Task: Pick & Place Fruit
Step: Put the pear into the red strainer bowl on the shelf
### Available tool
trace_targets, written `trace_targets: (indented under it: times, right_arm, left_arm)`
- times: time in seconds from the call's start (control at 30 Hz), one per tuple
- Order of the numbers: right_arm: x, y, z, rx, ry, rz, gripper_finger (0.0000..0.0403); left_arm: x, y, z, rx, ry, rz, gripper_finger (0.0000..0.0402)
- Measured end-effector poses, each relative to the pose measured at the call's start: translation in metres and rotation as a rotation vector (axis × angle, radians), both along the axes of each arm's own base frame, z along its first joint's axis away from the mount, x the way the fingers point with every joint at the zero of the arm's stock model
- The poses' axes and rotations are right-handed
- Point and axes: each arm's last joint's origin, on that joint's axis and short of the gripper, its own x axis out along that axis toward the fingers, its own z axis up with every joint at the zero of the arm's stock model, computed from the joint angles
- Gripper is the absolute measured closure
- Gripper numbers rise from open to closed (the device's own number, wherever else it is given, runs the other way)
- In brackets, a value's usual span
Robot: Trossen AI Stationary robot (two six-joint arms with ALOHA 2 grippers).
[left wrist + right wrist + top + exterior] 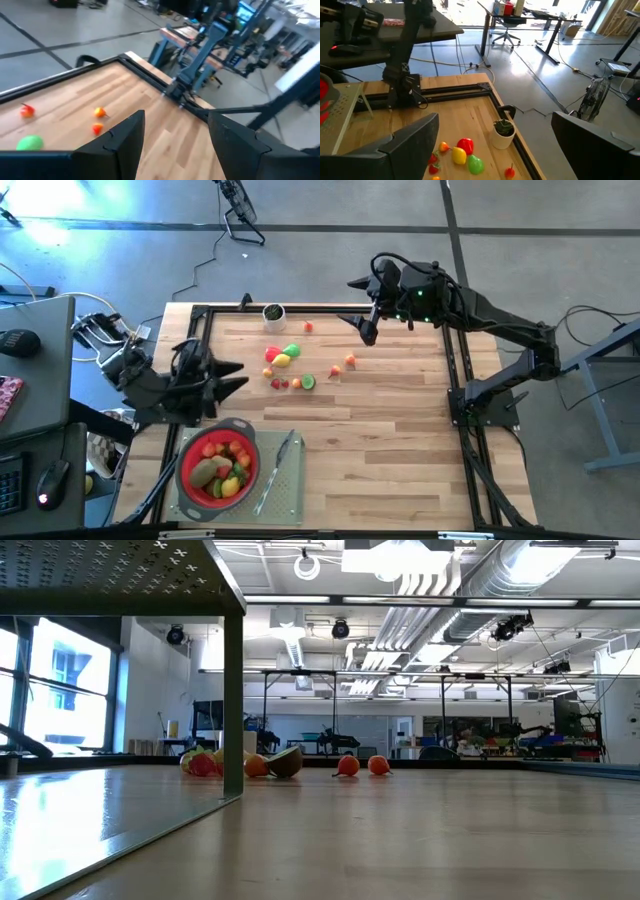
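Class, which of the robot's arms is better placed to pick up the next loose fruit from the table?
Probably the right: its open right gripper hangs near the loose fruit, while the left gripper sits beside the strainer.

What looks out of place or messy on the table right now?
Nothing is spilled or broken. Loose fruit lies scattered mid-table, while other fruit already fills the red strainer on its grey metal stand. A knife lies slanted across that stand. Both claws are empty.
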Motion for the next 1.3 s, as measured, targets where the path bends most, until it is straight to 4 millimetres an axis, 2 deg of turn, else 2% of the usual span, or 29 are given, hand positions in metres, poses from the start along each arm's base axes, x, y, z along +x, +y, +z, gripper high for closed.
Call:
trace_targets:
  times: [0.23,0.43,0.63,0.8,0.97,1.3]
  right_arm:
    - [-0.002,-0.008,0.000,0.005,0.002,-0.030,0.0023]
    - [-0.007,-0.015,-0.008,0.053,0.072,-0.065,0.0023]
    - [-0.008,-0.025,-0.023,0.128,0.183,-0.111,0.0023]
    - [0.003,-0.034,-0.047,0.221,0.306,-0.116,0.0023]
    - [0.023,-0.045,-0.075,0.301,0.413,-0.147,0.0023]
    - [0.052,-0.077,-0.148,0.514,0.674,-0.232,0.0023]
  left_arm:
    - [0.014,0.025,-0.001,0.059,0.054,0.100,0.0188]
    - [0.008,0.043,0.003,0.111,0.066,0.156,0.0188]
    - [0.008,0.052,0.003,0.157,0.092,0.211,0.0188]
    - [0.007,0.059,0.001,0.170,0.122,0.248,0.0188]
    - [0.008,0.061,-0.001,0.169,0.135,0.270,0.0188]
    - [0.007,0.061,-0.002,0.155,0.137,0.270,0.0188]
